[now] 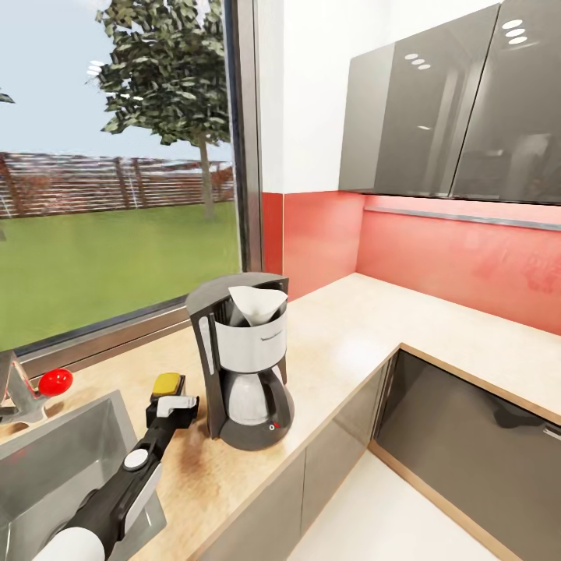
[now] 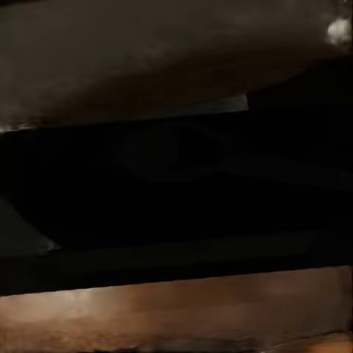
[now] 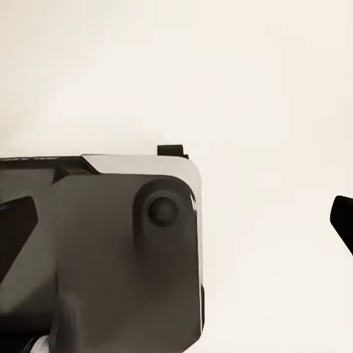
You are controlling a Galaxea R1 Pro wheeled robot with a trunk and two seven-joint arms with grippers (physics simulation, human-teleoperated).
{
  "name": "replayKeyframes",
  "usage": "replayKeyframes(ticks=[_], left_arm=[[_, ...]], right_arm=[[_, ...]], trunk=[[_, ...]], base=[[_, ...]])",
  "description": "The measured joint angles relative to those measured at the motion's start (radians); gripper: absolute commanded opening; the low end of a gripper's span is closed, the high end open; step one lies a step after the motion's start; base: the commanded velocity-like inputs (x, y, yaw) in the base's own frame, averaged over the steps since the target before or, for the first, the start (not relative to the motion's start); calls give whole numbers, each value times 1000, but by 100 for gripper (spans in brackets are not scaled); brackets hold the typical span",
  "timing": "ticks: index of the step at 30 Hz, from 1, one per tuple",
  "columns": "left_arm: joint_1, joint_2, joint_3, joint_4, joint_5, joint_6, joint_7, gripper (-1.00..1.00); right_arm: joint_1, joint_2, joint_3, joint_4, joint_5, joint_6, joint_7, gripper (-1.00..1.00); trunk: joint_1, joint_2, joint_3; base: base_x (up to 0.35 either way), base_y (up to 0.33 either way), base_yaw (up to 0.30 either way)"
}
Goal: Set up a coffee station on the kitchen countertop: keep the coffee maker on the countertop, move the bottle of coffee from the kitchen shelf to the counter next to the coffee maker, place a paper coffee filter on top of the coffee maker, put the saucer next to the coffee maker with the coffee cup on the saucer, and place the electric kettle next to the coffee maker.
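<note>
Left gripper (image 1: 173, 407): just left of the coffee maker (image 1: 245, 362), seemingly clamped on the bottle of coffee (image 1: 167, 383); only its yellow cap shows.
Bottle axis: upright, probably.
Coffee maker: on the kitchen countertop (image 1: 343, 343), paper coffee filter (image 1: 257, 303) on top.
Right gripper: cannot tell.
</note>
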Motion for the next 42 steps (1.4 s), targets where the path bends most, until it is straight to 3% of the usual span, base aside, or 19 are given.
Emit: replayKeyframes(ticks=[22, 42], left_arm=[[0, 0, 0, -1, 0, 0, 0, 100], [0, 0, -2, -1, 0, 0, 0, 100]], right_arm=[[0, 0, 1, 0, 0, 0, 0, 100], [0, 0, 0, 0, 0, 0, 0, 100]], trunk=[[0, 0, 0], [1, 0, 0]], base=[[-71, 0, 0], [-321, -33, 0]])
